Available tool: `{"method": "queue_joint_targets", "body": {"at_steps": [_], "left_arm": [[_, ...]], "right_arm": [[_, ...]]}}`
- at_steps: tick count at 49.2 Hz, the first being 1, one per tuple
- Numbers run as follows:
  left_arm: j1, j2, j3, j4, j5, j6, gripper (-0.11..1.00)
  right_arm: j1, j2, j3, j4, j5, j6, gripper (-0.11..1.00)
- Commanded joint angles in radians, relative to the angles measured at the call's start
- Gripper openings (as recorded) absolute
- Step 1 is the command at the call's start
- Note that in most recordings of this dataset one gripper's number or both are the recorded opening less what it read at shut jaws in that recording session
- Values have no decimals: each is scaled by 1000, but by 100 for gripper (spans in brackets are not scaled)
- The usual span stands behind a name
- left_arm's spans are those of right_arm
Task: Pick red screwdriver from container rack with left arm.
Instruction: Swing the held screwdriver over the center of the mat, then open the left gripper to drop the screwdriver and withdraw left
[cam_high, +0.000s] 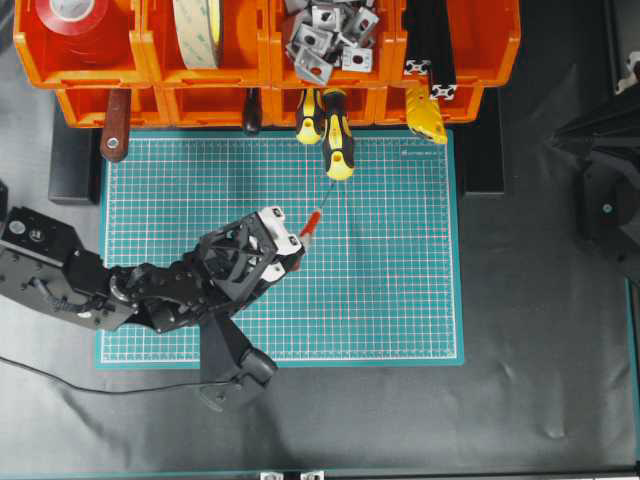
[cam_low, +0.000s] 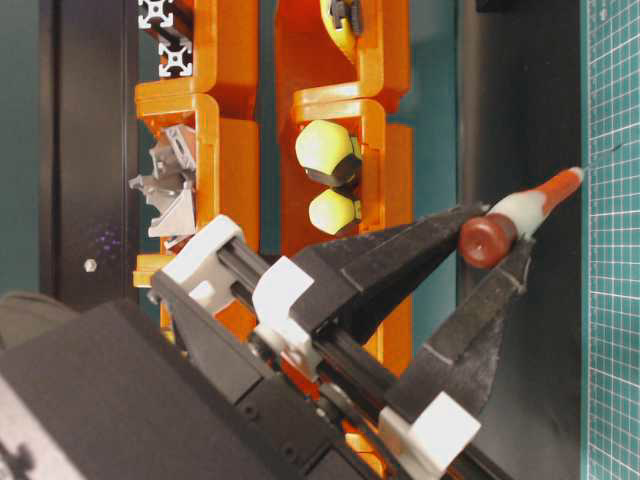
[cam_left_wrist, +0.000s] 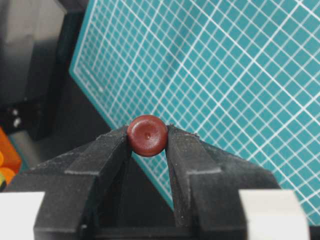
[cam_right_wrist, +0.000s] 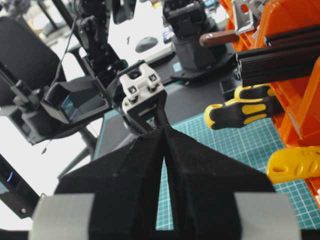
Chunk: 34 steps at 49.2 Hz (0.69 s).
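Red screwdriver (cam_high: 312, 222) sits clamped between our left gripper's (cam_high: 296, 240) two black fingers, which are closed on its dark red end cap; in our left wrist view the round cap (cam_left_wrist: 147, 135) is pinched squarely between the pads. We hold it above the green cutting mat (cam_high: 400, 270), well clear of the container rack (cam_high: 150, 60), with the thin steel shaft pointing down and away on the side of the yellow-and-black screwdrivers (cam_high: 337, 135) that hang from the lower bins. From table level the white band and red handle (cam_low: 530, 205) stick out past the fingertips. Our right gripper (cam_right_wrist: 164, 145) shows in its own wrist view with its fingers drawn together to a narrow slit and nothing between them, off to the right of the mat.
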Motion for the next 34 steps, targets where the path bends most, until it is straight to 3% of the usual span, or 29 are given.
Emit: {"method": "queue_joint_targets", "body": {"at_steps": [1,17,34], "left_arm": [[11,-14,-20,3,-23,-3,23],[15,-11,-15,-8,-55,-11,23],[15,-18,25,-8,-97,-132,24]], "right_arm": [[-2,12,-29,-2,6,-2,-1],[-2,11,-29,-2,28,0,-1],[-3,8,-32,-2,35,2,-1]]}}
